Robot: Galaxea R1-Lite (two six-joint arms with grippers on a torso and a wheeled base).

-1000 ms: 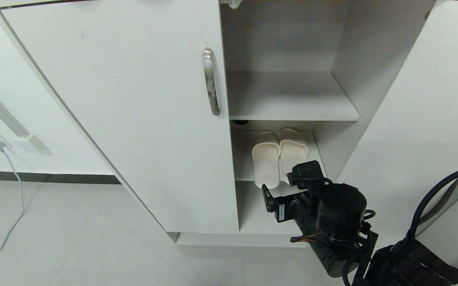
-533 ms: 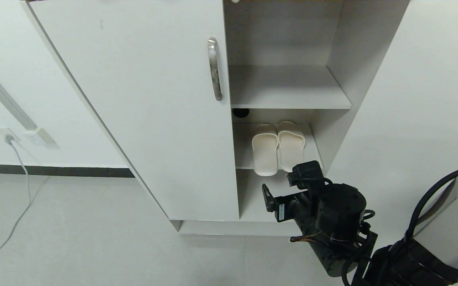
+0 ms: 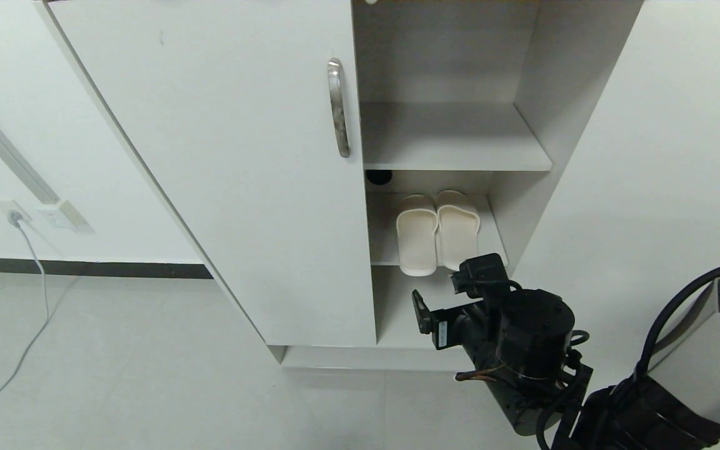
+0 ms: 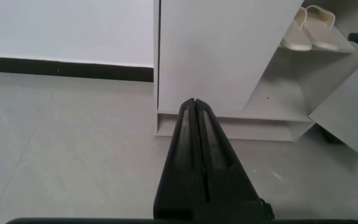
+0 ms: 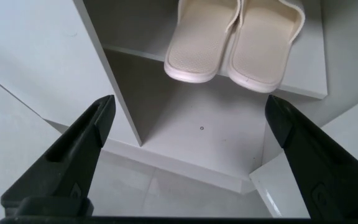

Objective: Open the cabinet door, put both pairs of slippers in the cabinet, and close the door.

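Pale floor tiles [image 3: 147, 375] run up to a white cabinet [image 3: 560, 81] whose right door [image 3: 666, 156] stands open. One pair of cream slippers [image 3: 438, 232] sits side by side on the middle shelf [image 3: 380, 240]. The right tool [image 5: 189, 106] hangs before the lowest compartment, fingers apart and empty; the left tool [image 4: 194, 102] is pressed together. The slippers look like light, soft foam, probably best pinched across the straps.

Right arm [image 3: 532, 337]: black, cylindrical joint housing, white label [image 3: 442, 334], looping black cable [image 3: 685, 295], copper-coloured wires [image 3: 479, 375], pale grey shell [image 3: 704, 375].
Left gripper [image 4: 194, 102]: black, flat-sided.
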